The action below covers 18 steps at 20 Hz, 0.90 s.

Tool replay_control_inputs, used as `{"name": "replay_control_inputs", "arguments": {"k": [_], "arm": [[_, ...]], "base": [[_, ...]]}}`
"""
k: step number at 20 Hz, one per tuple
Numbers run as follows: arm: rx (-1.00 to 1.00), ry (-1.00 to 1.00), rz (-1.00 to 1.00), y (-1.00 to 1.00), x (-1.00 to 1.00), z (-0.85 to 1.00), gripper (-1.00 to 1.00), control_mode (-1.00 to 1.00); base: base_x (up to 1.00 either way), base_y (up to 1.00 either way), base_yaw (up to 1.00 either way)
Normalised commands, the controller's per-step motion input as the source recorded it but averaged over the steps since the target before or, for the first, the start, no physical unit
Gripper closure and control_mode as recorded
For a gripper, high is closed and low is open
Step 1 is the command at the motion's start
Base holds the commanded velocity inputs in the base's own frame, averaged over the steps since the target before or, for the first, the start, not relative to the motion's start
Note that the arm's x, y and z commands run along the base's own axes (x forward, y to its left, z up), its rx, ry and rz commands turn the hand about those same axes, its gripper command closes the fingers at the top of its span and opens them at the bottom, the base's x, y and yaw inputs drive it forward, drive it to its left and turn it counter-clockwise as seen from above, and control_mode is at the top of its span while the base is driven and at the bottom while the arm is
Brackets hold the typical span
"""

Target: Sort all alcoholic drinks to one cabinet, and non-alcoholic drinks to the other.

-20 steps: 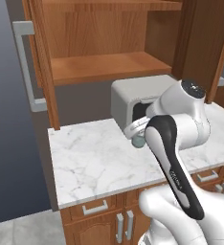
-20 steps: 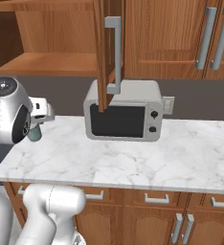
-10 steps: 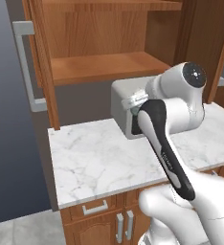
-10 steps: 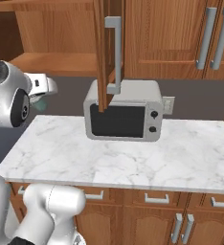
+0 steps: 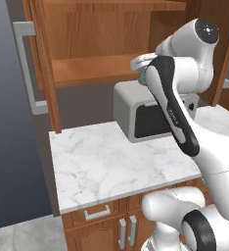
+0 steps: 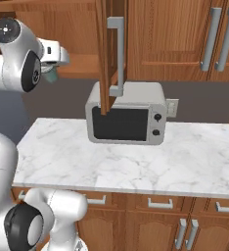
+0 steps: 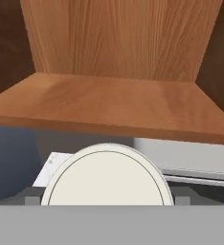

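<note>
Currently the open upper cabinet [image 5: 94,46] is the largest element ahead of the claw: its lower shelf [image 7: 109,103] lies directly in front of the claw and slightly above the held item, with the wooden back panel beyond it. Below the claw stand the microwave [image 6: 127,118] and the marble counter [image 6: 136,157]; the cabinet door [image 6: 103,49] hangs open to one side of it.

The arm is raised so that the gripper [image 5: 144,72] sits level with the shelf's front edge, just beside it. The jaws are closed around the cup [image 5: 143,76], a small pale teal translucent vessel. In the hand view its whitish lid [image 7: 106,177] faces the camera between the fingertips, which suggests the cup's long axis runs along the approach direction of the claw, toward the cabinet. From the base views the exact tilt of the cup cannot be determined.

Governing relation for the coming move: the shelf surface is forward of, and a little higher than, the cup. Judged from this, the claw must rise slightly and then advance so the cup clears the shelf lip before release. Contact between cup and shelf edge is the principal risk.
</note>
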Motion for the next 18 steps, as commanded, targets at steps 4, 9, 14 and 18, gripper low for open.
{"name": "replay_control_inputs", "arguments": {"k": [4,9,14,18], "arm": [[0.11,0.03,-0.04,-0.06,0.94,0.22,1.0,-1.0],[0.09,0.02,-0.01,0.0,1.0,-0.28,1.0,-1.0],[0.04,0.0,-0.03,0.0,0.98,-0.29,1.0,-1.0],[0.0,0.0,-0.06,0.0,0.91,-0.24,1.0,-1.0]], "base": [[0.0,0.0,0.0],[0.0,0.0,0.0],[0.0,0.0,0.0],[0.0,0.0,0.0]]}}
